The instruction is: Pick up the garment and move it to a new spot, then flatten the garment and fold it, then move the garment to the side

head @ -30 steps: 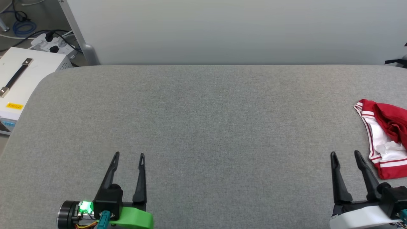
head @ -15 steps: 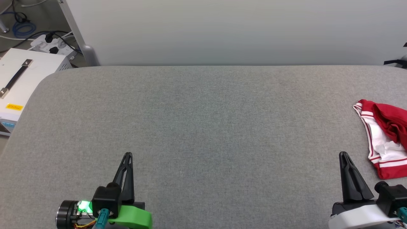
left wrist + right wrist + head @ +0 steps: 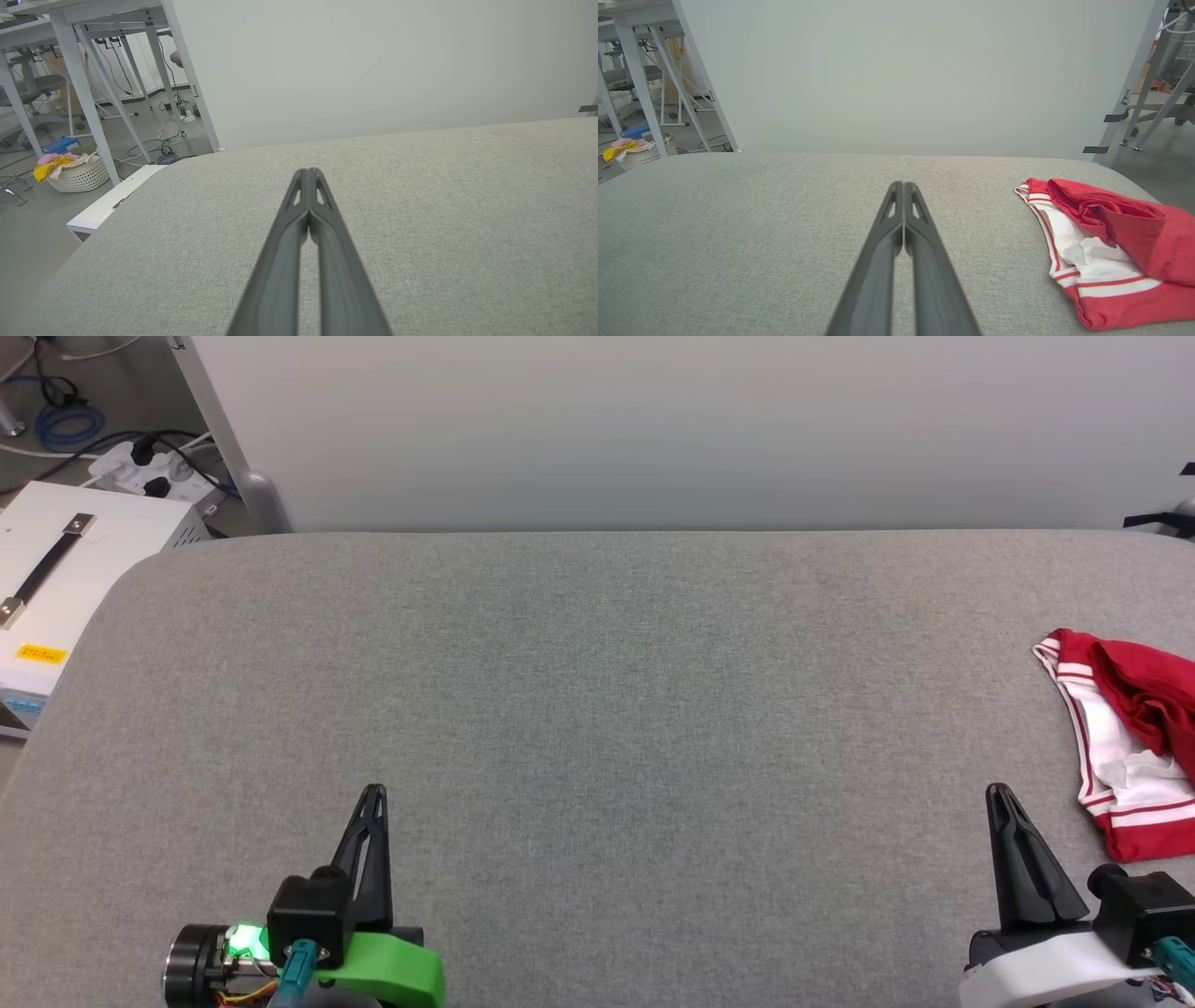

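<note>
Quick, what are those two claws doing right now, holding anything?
Left gripper: closed, holding nothing.
Right gripper: closed, holding nothing; the garment lies apart on the table.

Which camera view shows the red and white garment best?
The right wrist view: the garment lies crumpled and nearly whole on the grey table. The head view has it cut off at its right edge.
</note>
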{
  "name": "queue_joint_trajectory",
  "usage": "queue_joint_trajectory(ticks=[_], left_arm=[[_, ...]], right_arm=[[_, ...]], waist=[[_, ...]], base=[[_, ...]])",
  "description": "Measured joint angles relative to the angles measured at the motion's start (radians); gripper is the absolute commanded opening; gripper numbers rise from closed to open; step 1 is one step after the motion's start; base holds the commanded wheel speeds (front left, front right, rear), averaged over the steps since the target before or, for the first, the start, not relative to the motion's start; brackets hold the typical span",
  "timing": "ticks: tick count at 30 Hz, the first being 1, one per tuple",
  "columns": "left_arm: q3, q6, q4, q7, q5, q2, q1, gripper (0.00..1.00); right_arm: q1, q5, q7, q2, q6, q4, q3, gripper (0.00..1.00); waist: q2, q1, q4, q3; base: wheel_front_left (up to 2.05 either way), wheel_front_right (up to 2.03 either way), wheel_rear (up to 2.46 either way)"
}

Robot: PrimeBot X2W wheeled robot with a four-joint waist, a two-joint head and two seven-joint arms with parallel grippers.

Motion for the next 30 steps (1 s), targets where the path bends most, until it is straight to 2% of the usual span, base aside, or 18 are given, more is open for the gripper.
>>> queue_joint_trajectory(ticks=[30], left_arm=[[0.042,-0.029,0.000,0.061,0.011,-0.023,-0.008,0.00]], right_arm=[[-0.029,-0.040,0.061,0.005,0.000,0.012,0.008,0.00]], waist=[[0.0000,0.0000,-0.005,-0.008]], base=[[0.00,0.00,0.00]])
